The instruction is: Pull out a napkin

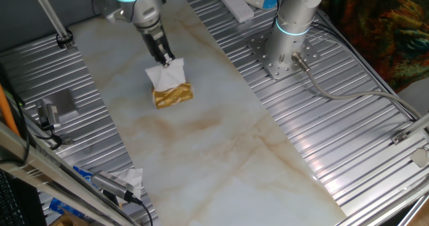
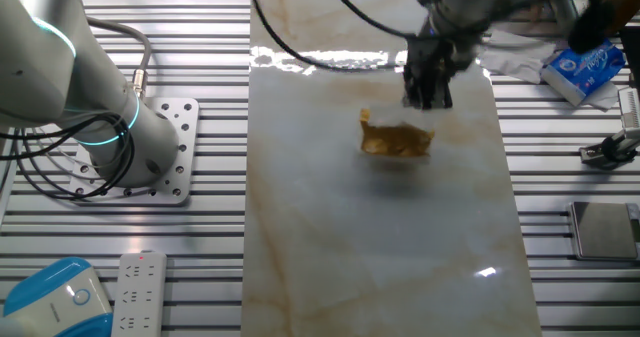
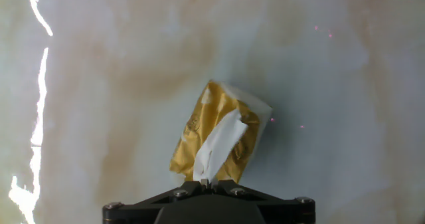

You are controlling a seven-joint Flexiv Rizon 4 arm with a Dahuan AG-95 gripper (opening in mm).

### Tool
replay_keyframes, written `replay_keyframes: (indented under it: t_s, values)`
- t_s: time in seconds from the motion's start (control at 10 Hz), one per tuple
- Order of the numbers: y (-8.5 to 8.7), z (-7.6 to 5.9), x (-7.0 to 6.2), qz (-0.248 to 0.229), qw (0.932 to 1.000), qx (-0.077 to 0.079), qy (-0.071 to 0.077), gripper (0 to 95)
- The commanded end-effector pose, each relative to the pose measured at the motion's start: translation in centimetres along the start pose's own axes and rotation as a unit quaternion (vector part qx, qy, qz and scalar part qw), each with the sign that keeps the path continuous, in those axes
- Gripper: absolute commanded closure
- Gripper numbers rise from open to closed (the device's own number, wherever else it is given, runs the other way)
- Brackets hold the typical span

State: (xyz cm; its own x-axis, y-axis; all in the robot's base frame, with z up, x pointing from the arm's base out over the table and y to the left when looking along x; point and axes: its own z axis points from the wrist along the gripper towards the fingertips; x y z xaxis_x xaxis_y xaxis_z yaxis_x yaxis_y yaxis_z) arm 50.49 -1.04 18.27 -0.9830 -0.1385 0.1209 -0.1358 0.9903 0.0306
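We see the pincer pinched shut on the top of the napkin. The napkin is white and thin. It sticks up out of the gold pack, which hangs above the bench near the middle of the pale stone top.

In the hand view the napkin is a long white strip. Its long way runs from the middle of the gold pack down to the pincer, where its narrow end is held. The pack hangs slanted, with its long side tipped to one side.

In the other fixed view the pincer hangs just above the gold pack, and we cannot make out the napkin there.
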Motion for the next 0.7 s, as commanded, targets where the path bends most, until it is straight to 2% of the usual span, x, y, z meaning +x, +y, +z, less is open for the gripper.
replay_keyframes:
  t_s: [0.1,0.3,0.4,0.5,0.6,0.7]
  values:
    - [-0.7,1.9,0.1,-0.001,1.0,0.0,-0.007,95.0]
    - [1.1,-2.7,1.0,0.008,1.0,0.002,-0.005,95.0]
    - [1.5,-3.5,1.0,0.008,1.0,0.0,-0.005,95.0]
    - [1.3,-3.0,0.8,0.006,1.0,0.001,-0.002,95.0]
    - [0.6,-1.8,0.2,0.003,1.0,0.001,-0.001,95.0]
    - [0.4,-1.3,0.0,0.002,1.0,-0.001,-0.002,95.0]
